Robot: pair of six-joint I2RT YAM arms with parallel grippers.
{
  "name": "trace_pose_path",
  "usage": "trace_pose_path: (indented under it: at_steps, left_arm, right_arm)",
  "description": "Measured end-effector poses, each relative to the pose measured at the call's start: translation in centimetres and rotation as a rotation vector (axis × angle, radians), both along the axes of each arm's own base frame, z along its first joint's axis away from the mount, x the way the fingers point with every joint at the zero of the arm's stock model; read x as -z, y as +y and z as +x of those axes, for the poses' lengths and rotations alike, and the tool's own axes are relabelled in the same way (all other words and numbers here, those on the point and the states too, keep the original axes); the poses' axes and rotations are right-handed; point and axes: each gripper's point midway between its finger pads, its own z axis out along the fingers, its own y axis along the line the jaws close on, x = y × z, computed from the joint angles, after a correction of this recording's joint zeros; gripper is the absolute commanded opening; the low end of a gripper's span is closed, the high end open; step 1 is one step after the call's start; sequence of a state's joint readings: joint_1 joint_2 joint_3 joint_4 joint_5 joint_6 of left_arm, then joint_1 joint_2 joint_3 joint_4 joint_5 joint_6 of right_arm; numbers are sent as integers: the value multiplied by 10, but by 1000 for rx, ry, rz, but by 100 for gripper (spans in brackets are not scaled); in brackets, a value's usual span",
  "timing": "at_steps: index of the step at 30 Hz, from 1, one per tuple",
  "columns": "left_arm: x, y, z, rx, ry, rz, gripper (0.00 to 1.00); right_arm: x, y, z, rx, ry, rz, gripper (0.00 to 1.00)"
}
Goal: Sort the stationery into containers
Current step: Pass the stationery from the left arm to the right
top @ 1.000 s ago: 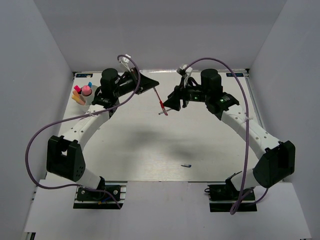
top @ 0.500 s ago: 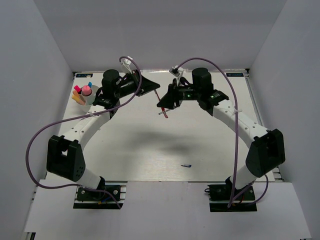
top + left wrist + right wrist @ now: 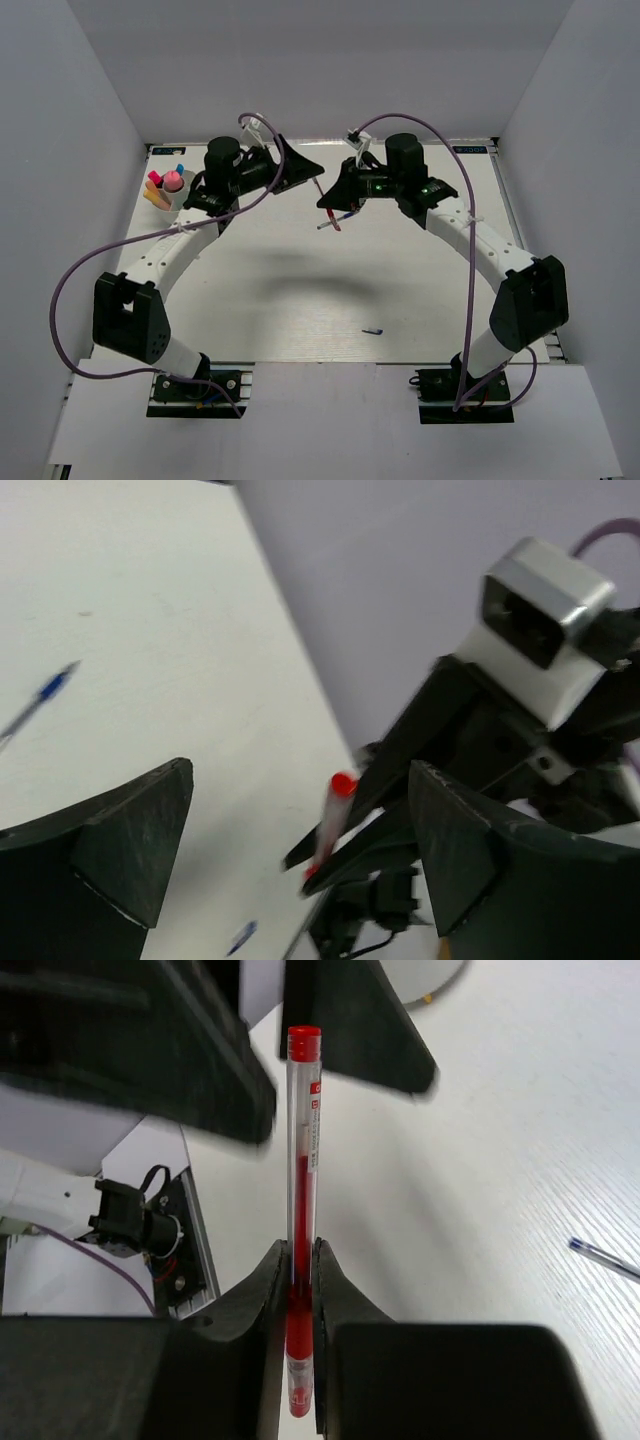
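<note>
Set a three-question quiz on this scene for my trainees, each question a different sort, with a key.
1. True or false: the left tool is shut on the red pen.
2. Where is the blue pen? A in the left tool; B on the table; C in mid-air.
3. Fill in: the right tool is ____ on the red pen.
Key: 1 false; 2 B; 3 shut.

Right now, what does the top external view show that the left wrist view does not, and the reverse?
Only the top external view shows the low round white bowl with coloured markers, far left. Only the left wrist view shows the thin red-capped pen close up, framed by the wide-open left tool. Both show the shut right tool holding that pen.
</note>
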State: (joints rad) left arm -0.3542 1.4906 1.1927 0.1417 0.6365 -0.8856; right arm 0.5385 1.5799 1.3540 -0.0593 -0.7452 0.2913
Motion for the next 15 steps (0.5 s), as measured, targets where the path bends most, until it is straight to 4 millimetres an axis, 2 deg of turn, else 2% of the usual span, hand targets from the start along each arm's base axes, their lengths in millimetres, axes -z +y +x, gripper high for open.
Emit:
trace_pose_path:
  at_steps: [2, 3, 6, 7, 10, 11, 13, 15]
  left_arm:
    - [1, 10, 10, -44, -12, 57, 98]
    - [-5, 16, 17, -70, -52, 93, 98]
    - [-43, 32, 33, -124, -265, 179, 91]
    - [-55, 35, 33, -121, -350, 210, 85]
    - [-74, 35, 14, -38, -612, 328, 75]
    - [-76, 32, 5, 13, -717, 373, 68]
    - [-73, 27, -20, 119, -902, 458, 66]
    - [-61, 24, -43, 224, -1090, 553, 64]
  right_arm:
    - [1, -7, 4, 37, 12, -15, 0]
    - [0, -13, 6, 59, 27, -21, 0]
    - [-5, -32, 13, 123, 72, -10, 0]
    - [-8, -40, 15, 144, 98, 3, 0]
    - [-5, -57, 18, 192, 201, 47, 0]
    - [0, -62, 19, 207, 246, 60, 0]
    - [13, -68, 18, 236, 366, 87, 0]
    - [27, -72, 16, 261, 487, 103, 0]
